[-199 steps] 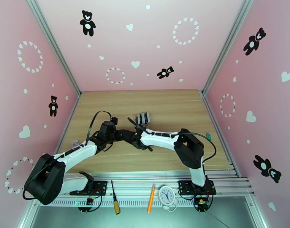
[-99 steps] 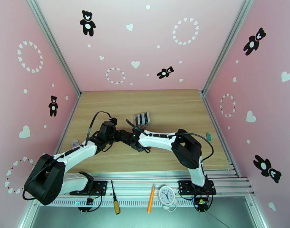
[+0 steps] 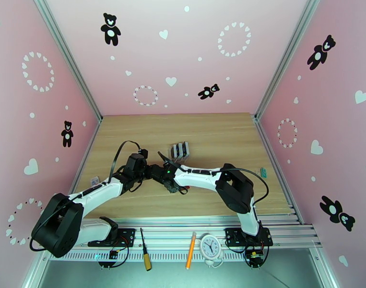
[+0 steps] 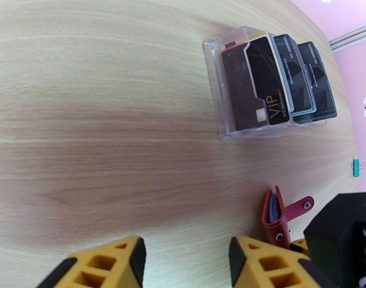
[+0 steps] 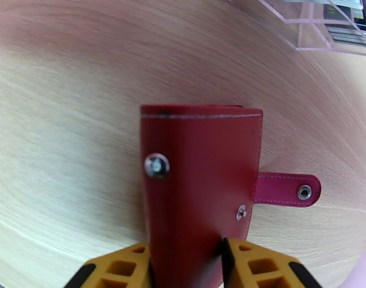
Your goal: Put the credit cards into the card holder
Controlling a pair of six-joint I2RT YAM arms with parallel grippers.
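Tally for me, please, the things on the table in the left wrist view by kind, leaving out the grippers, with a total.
Credit cards: 4
Clear plastic card rack: 1
Red card holder: 1
Teal binder clip: 1
Total: 7

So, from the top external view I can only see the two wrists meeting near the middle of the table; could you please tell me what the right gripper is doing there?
Observer: The right gripper has one finger on either side of the red card holder. I cannot tell whether it is clamped.
Operator: Thank you. Is the holder snapped shut?
Observer: No, its snap tab sticks out to the side, unfastened.
Operator: And where are the credit cards, please?
Observer: Several dark credit cards stand in the slots of the clear rack, apart from the holder.
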